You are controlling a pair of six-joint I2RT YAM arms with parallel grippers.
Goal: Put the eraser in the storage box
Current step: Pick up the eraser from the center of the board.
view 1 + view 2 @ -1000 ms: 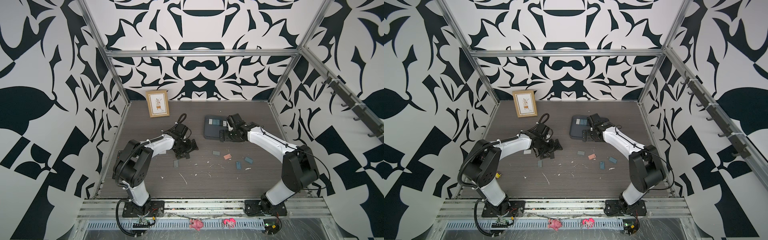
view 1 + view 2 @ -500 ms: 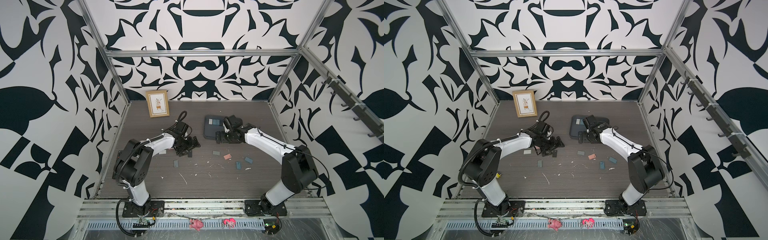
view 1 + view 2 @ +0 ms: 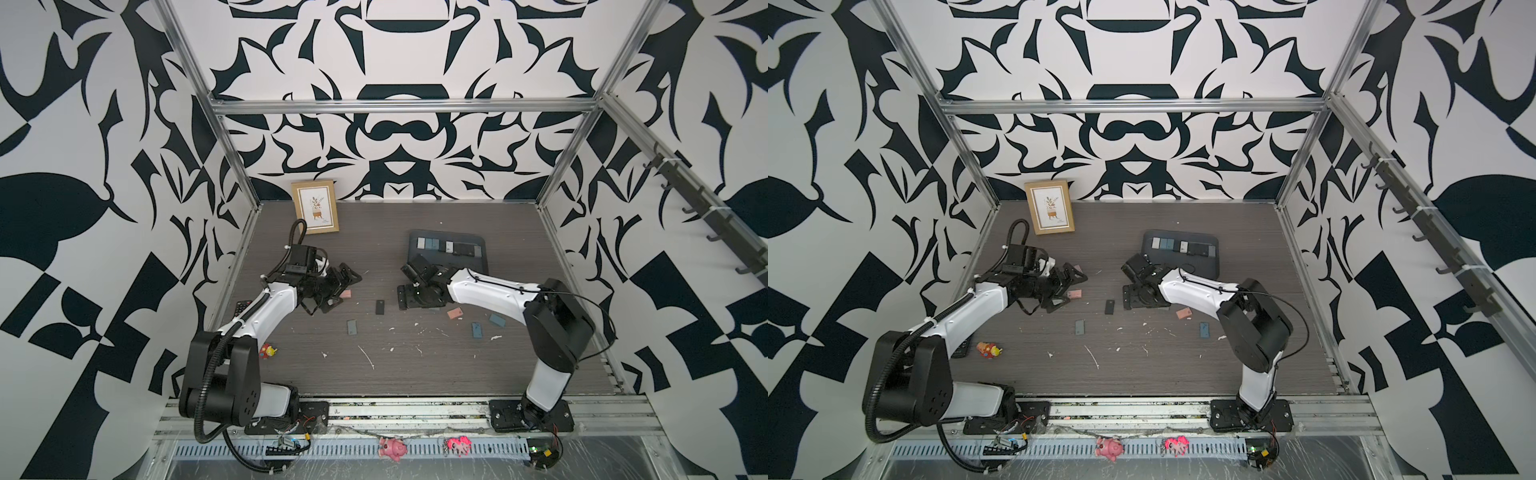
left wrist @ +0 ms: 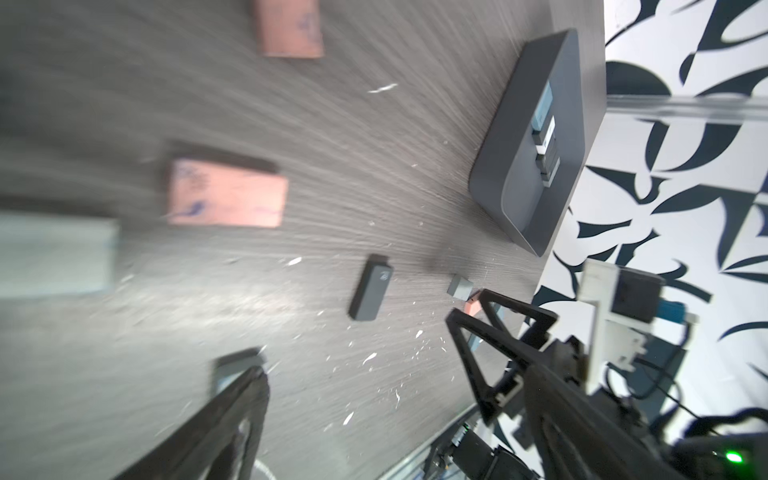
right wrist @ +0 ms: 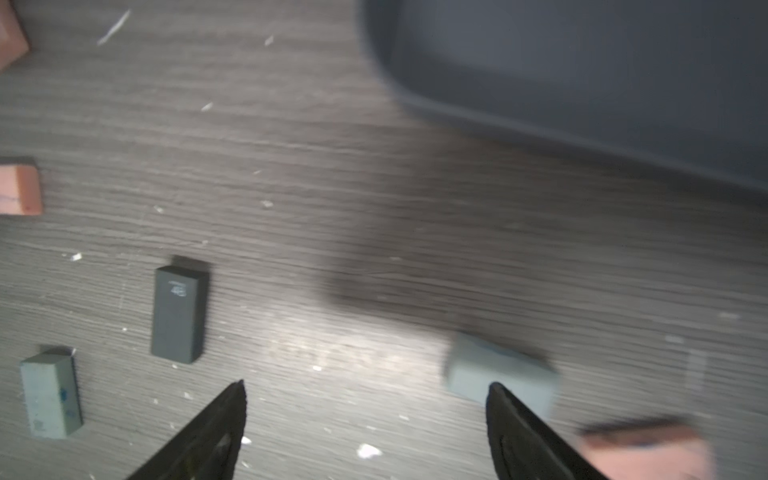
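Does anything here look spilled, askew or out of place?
Yes. White scraps litter the table, looking like eraser debris. Several erasers lie scattered at odd angles outside the storage box, and a small red-yellow toy sits by the left arm.

Nothing reading clearly. Dark eraser (image 5: 178,316) carrying small pale imprint, too blurred to read. Pink eraser (image 4: 226,199) and grey eraser (image 5: 50,395) showing illegible blue marks.
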